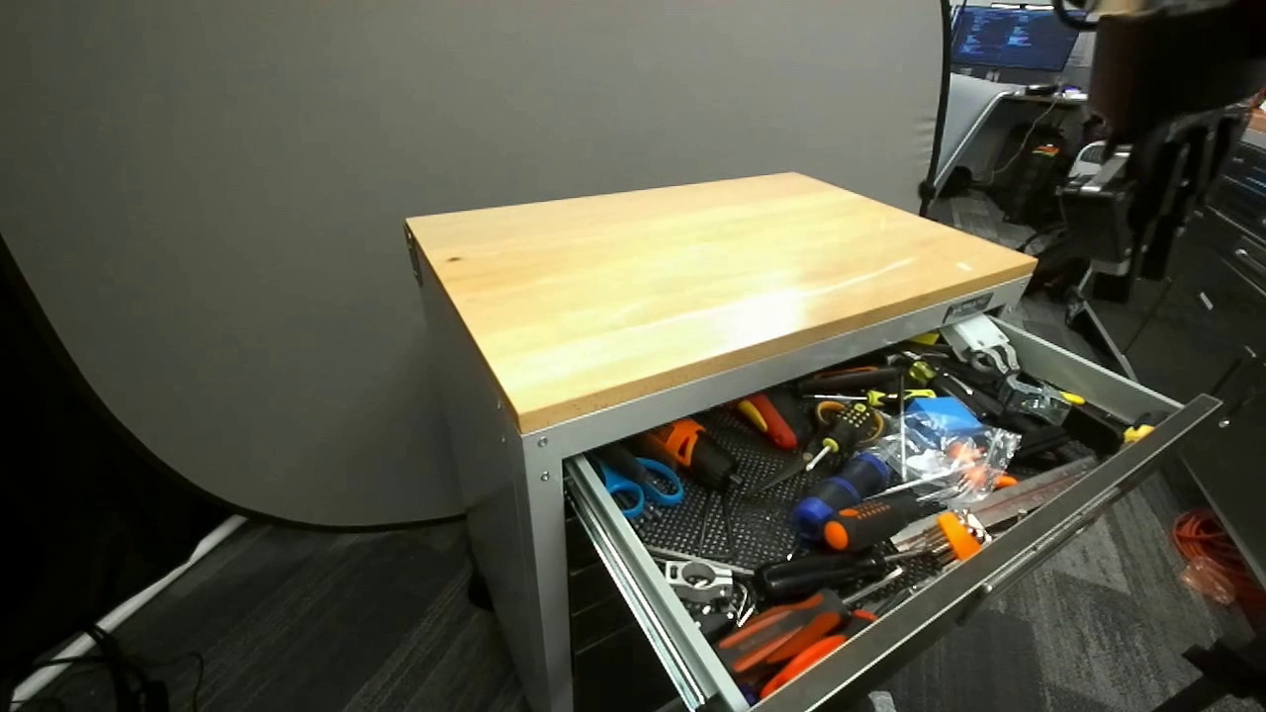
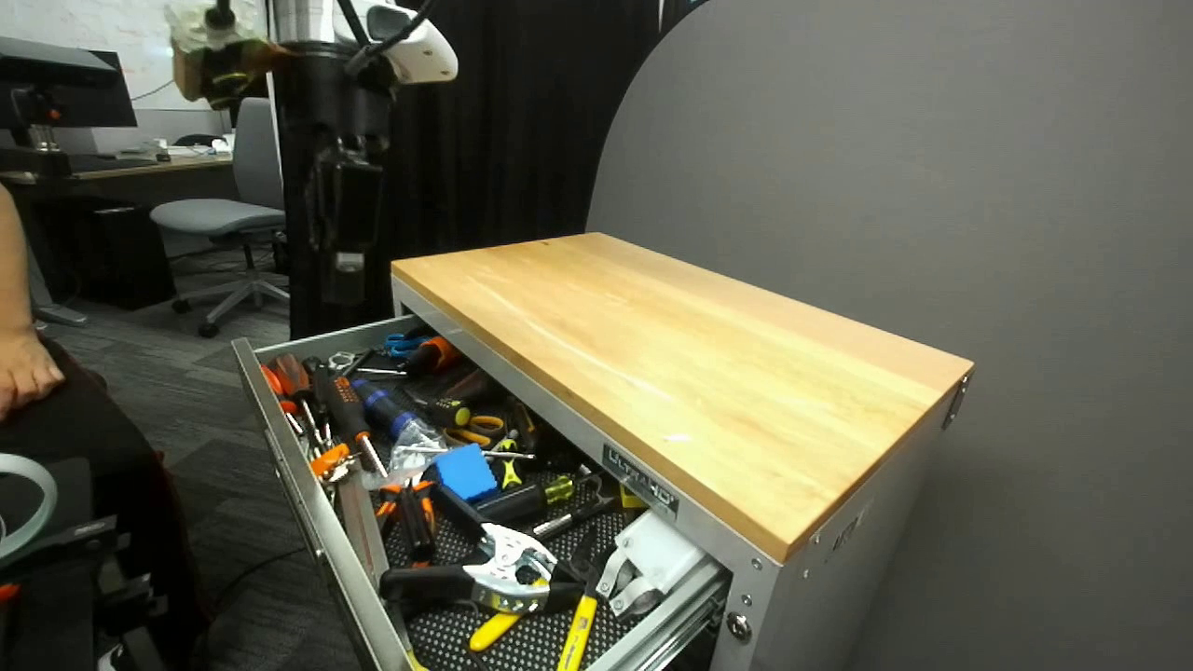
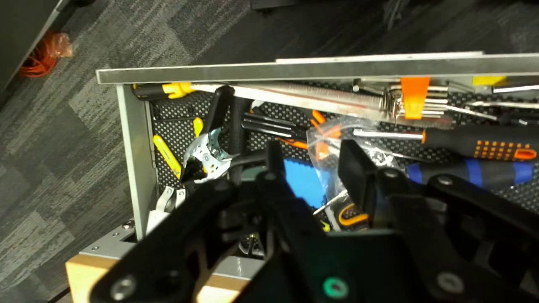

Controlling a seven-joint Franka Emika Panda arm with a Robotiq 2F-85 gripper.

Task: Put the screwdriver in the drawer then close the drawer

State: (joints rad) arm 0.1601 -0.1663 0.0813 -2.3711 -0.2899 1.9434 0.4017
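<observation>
Honestly can't tell which bit is the screwdriver: the drawer (image 3: 252,73) is crammed with tools (image 1: 875,519), and I can't pick out one tiny black one for sure. The drawer itself stands well open, out from under the tabletop (image 1: 692,247). Around the middle of it sits a blue block (image 3: 306,181), with a clear plastic bag (image 3: 330,168) overlapping its edge. A spring clamp (image 2: 503,582) lies toward one end of the drawer, blue scissors (image 1: 643,489) toward the opposite end. The end effector (image 3: 312,148) hangs over the drawer, well above the tools, its fingers (image 3: 276,160) spread apart (you can see the block and bag right through the gap in the wrist view). On the tabletop, over on the side away from the drawer, there's a small dark mark (image 1: 454,259), too small to say what it is. Way out past the drawer, an exterior view has a grey office chair (image 2: 219,216) and a monitor (image 2: 102,93).
</observation>
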